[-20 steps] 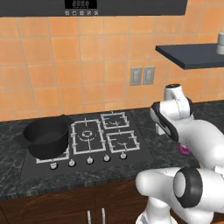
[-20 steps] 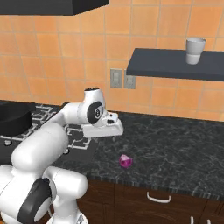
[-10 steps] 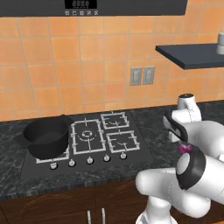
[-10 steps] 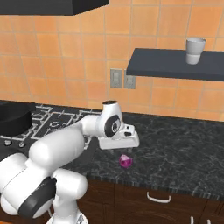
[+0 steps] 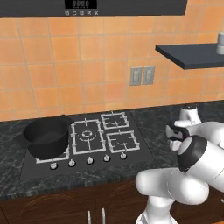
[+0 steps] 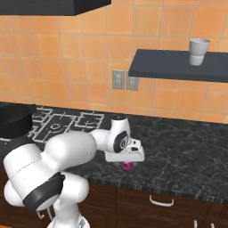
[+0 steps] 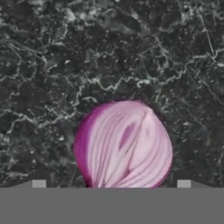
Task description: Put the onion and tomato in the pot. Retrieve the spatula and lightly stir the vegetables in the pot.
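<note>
Orange tiles are backing a dark speckled counter, with a gas hob set into it and a dark shelf carrying a pale cup on the wall above. Over the last second the arm has been swinging away from the hob and out along the counter toward its front edge, and it is now reaching down over the purple onion, which is lying on the bare counter near that edge, well apart from the hob. In the right base view the onion is peeking out just beneath the white hand. The gripper is hanging right above it, jaws spread wide with nothing between them yet, the two finger tips standing either side of the bulb.

That swing means the first pickup is being lined up: the hand looks centred, so a short descent and a closing of the jaws would seem to be all that is missing. The pot is sitting on the hob's left burner, near the left end of the counter, so a long carry is waiting after the grasp. Whether the pot is holding anything, I cannot tell.
</note>
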### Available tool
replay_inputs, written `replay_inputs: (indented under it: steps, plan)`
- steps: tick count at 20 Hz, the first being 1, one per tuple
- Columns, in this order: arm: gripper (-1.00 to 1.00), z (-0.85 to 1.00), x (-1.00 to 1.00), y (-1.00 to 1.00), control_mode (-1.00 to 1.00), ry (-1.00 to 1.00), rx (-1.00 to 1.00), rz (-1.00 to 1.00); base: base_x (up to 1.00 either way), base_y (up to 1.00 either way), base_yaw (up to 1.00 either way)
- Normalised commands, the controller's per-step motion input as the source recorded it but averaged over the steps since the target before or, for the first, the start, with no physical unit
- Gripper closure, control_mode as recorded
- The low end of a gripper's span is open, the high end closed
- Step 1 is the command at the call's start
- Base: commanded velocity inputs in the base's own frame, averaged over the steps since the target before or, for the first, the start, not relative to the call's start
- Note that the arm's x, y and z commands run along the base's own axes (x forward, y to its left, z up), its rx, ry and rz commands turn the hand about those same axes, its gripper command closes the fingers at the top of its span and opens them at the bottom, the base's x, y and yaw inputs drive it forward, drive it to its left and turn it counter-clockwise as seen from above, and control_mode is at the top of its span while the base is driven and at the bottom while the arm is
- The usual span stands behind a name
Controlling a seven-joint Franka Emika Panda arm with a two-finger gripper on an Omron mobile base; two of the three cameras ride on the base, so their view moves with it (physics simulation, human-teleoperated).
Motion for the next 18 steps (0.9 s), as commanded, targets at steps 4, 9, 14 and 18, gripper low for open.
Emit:
replay_inputs:
  steps: [4,9,14,18]
  plan:
    - [-1.00,-0.30,0.00,-0.01,-1.00,-0.05,0.00,0.00,0.00,0.00,0.00]
    - [-1.00,-0.26,0.07,-0.09,-1.00,-0.03,0.00,0.00,0.00,0.00,0.00]
    - [1.00,-0.13,0.01,-0.02,-1.00,-0.04,0.00,0.00,0.00,0.00,0.00]
    - [1.00,0.31,-0.17,0.00,-1.00,-0.17,0.03,0.00,0.00,0.00,0.00]
